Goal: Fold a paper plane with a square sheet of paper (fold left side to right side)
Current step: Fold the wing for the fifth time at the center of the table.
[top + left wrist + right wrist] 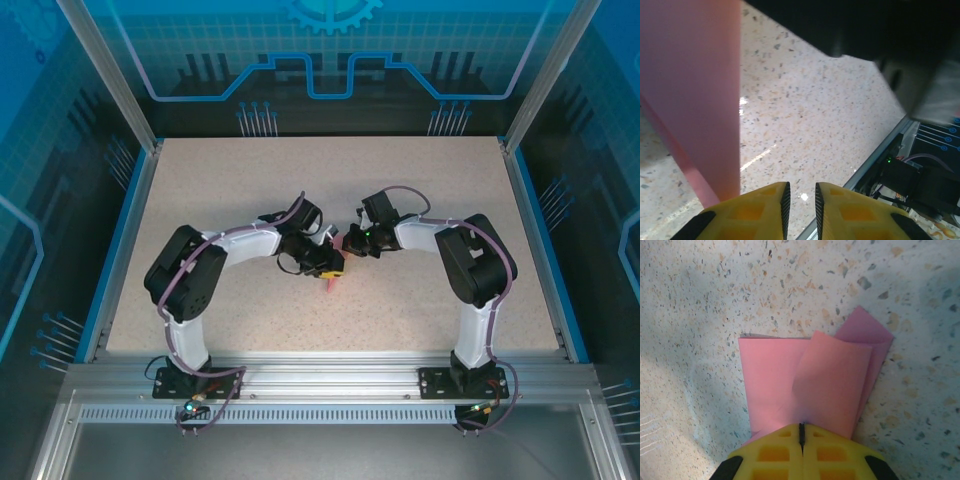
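Observation:
The salmon-pink sheet of paper (805,385) is folded into overlapping layers, with a flap lifted off the speckled table. My right gripper (801,427) is shut on its near edge, the yellow fingers pressed together over the paper. In the left wrist view the paper (695,100) stands up as a tall pink panel on the left. My left gripper (800,192) is open just right of it, nothing between its pads. From the top, both grippers meet at the table's middle, left gripper (328,262) and right gripper (352,243), with a pink tip of paper (331,283) poking out below them.
The speckled beige table (250,190) is bounded by blue side rims and an aluminium rail (330,375) at the near edge. The right arm's dark body (865,30) hangs close over the left gripper. Open tabletop lies all around the paper.

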You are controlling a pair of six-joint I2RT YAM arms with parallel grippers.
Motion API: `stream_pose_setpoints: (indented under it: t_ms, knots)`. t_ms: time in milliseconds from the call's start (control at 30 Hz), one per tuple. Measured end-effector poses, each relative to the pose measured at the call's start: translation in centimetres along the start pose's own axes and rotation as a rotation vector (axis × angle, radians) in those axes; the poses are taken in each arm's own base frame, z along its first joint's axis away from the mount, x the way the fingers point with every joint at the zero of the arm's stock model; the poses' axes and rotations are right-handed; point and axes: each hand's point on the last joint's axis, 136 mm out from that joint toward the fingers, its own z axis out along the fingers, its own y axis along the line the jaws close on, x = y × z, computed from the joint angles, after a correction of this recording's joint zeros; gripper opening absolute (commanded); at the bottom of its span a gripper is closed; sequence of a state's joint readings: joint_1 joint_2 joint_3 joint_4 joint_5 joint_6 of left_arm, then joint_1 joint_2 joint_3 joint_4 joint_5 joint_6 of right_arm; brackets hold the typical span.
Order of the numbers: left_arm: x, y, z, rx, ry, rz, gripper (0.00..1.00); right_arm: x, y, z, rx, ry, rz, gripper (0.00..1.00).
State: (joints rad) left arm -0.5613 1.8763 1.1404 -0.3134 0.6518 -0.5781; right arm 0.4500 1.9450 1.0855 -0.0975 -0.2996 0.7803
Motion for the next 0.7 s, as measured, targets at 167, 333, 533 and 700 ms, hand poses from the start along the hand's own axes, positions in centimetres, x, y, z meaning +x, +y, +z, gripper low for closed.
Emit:
stream_pose_setpoints:
  t_ms: [167,333,533,700]
  knots:
    - [0.2,0.9,0.7,-0.015,0.017,-0.018,0.23,0.0,0.0,0.0,0.000,0.000,0.000,0.02]
    - [1.0,2.2,1.2,-0.037,0.031,-0.044,0.23,0.0,0.0,0.0,0.000,0.001,0.000,0.02]
    - [1.5,3.4,1.9,-0.046,0.041,-0.075,0.23,0.0,0.0,0.0,0.002,0.002,-0.003,0.02]
    - [1.4,3.4,2.2,-0.042,0.039,-0.076,0.24,0.0,0.0,0.0,0.002,0.002,-0.003,0.02]
